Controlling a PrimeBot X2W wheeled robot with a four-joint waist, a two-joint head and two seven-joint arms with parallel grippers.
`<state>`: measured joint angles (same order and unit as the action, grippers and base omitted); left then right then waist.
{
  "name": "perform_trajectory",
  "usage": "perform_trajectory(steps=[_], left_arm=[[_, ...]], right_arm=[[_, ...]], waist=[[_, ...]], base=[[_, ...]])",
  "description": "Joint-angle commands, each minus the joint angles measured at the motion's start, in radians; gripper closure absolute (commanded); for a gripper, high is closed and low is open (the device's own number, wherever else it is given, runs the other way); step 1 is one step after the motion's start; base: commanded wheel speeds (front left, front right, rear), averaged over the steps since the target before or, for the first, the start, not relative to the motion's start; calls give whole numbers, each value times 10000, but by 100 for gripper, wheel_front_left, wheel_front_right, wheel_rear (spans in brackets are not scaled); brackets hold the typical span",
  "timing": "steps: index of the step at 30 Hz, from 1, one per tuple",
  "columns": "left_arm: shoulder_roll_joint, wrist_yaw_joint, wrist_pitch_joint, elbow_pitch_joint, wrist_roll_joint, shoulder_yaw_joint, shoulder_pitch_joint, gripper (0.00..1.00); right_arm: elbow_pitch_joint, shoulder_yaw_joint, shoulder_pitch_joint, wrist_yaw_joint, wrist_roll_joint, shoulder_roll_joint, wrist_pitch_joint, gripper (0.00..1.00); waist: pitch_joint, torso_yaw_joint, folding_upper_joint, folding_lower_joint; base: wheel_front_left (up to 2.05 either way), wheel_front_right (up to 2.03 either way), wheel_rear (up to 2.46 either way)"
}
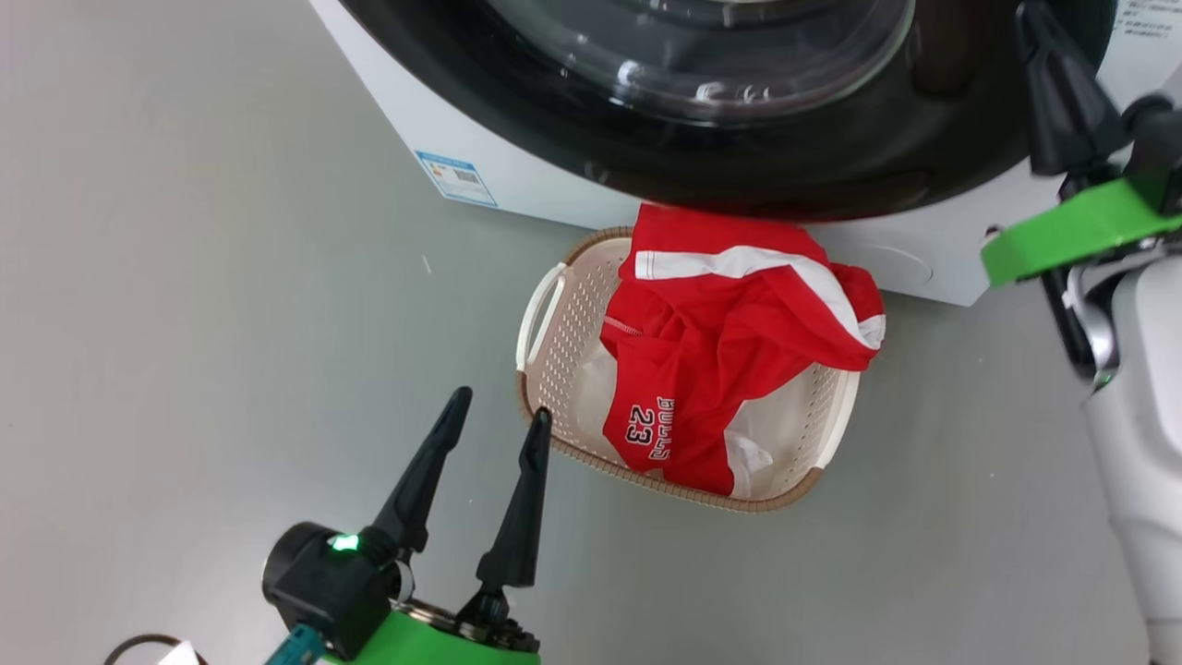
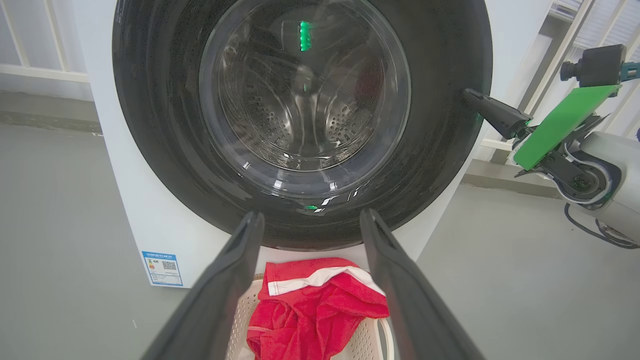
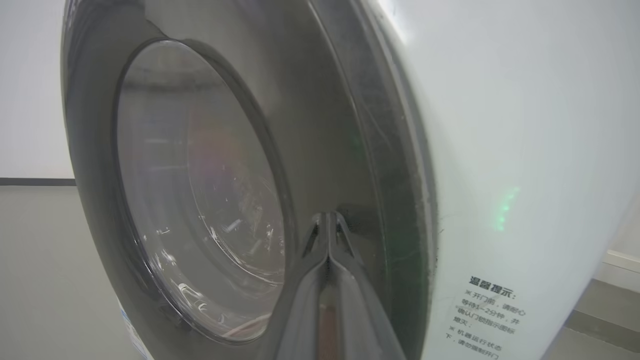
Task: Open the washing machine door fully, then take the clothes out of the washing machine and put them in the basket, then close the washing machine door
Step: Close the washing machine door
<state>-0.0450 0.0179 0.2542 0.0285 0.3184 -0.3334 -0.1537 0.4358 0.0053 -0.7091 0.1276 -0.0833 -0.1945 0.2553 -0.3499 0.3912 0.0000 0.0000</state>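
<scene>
Step in hand looks like the last one: shutting the washing machine door (image 1: pixel 785 157).

- Right jaws: pressed together, empty, tips on the door's glossy black frame near its right edge.
- Left jaws: spread wide, empty, hanging over the floor (image 1: pixel 185 369).
- The basket (image 1: pixel 577 369) sits just ahead and to the right of the left jaws, against the foot of the washing machine (image 1: pixel 480 139).
- The clothes (image 1: pixel 729 342) are piled in the basket, with one red fold draped over the far rim right under the door's lower edge.

Doing it well:
- Push square into the machine front, on the frame and not on the glass bowl.
- The closed tips are narrow and the frame is slick, so an angled push likely skates off.
- That red fold could snag if the door isn't flush, so it's worth a check.
- The left jaws have no job here and should stay clear of the basket.

What each view adds:
- **Right wrist view:** it shows the contact edge-on, with fingertips (image 3: pixel 320 235) on the frame and the door rim against the white body (image 3: pixel 500 125). No obvious gap shows, but whether the door is latched can't be told. Printed warning text (image 3: pixel 492 310) sits right of the tips.
- **Left wrist view:** it shows the door face-on, above the left jaws, with the steel drum (image 2: pixel 305 125) visible through the glass. The drum looks empty, though a dull reddish patch there may be a reflection. The right jaws show at upper right, touching the frame.
- **Head view:** it shows the whole basket and the "BULLS 23" print (image 1: pixel 651 429), which the left wrist view crops off.
</scene>
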Motion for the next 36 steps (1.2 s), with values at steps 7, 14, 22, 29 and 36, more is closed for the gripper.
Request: perform_trajectory(steps=[7,14,22,29,36], left_arm=[[-53,-152,76,274,406,186,-419,0],[-53,-208,76,177,506,107,-523,0],[-53,-187,76,97,560,177,-509,0],[-53,90,76,131,677,252,-382,0],[-53,142,76,67,738,371,-227,0]], right_arm=[[377,77,-1147,31,157,-222,65,100],[537,58,-1328,31,160,-234,65,100],[467,85,-972,31,130,-65,65,100],[620,444,-444,31,-253,215,65,96],[279,700,324,31,-307,416,65,0]], waist=[[-326,68,0,0],[-291,8,0,0],[-89,-147,0,0],[304,-501,0,0],[743,-1009,0,0]], base=[[0,0,0],[0,0,0],[0,0,0],[0,0,0],[0,0,0]])
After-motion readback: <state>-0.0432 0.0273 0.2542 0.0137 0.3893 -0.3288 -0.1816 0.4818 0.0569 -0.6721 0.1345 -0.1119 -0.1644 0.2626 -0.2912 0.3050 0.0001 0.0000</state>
